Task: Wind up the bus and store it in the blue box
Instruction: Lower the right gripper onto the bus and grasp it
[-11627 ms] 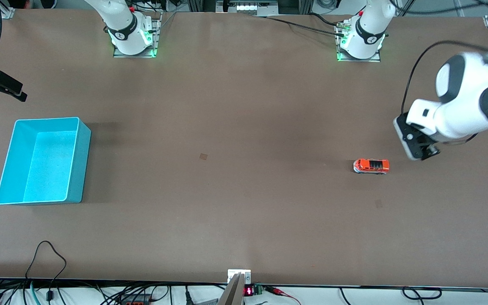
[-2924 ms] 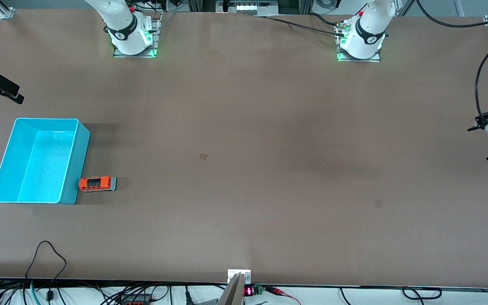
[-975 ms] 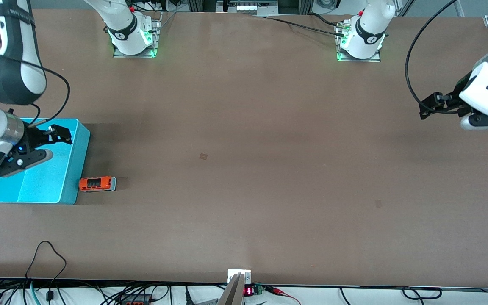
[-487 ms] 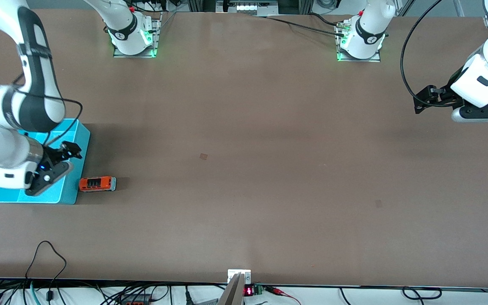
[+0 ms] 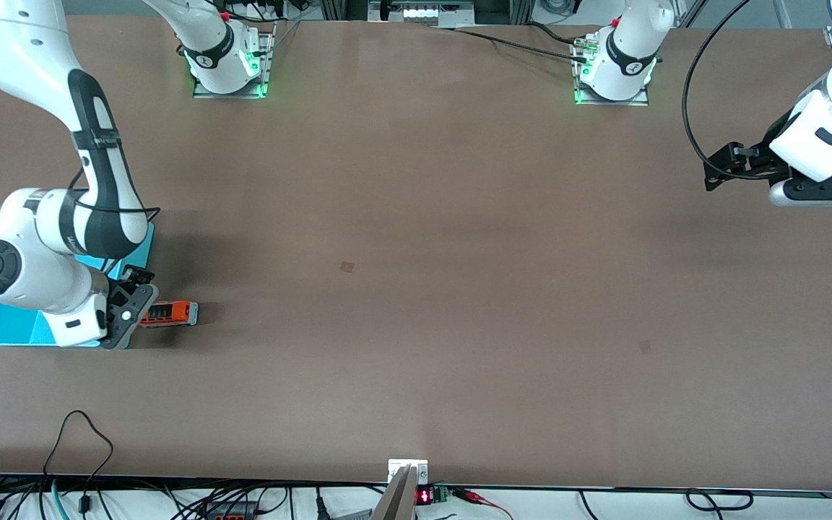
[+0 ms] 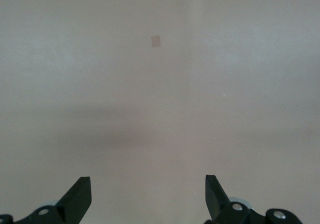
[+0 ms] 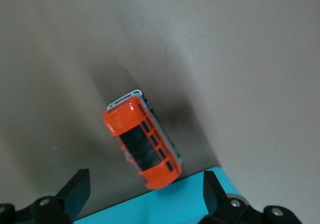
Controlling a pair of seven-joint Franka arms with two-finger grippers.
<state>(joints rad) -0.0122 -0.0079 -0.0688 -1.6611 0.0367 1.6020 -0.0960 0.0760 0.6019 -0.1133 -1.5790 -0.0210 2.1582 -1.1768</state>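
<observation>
bus (image 7: 143, 142): orange body, dark roof windows in rows, silver-grey along the lower side, pale grey-blue at one end. blue box (image 5: 15, 328): cyan/turquoise all over, paler rim line, mostly covered by the right arm. table (image 5: 416, 289): flat brown, matte, with one small lighter tan square patch (image 5: 347, 266) mid-table and a fainter one toward the left arm's end. right gripper (image 7: 144, 194): black fingers, black mount. left gripper (image 6: 148, 196): black fingers too. arms: white shells, black joint bands, black cables. arm bases: green lights glowing at the plates.

Bare brown table (image 5: 416, 217), cables (image 5: 76, 440) at edge
</observation>
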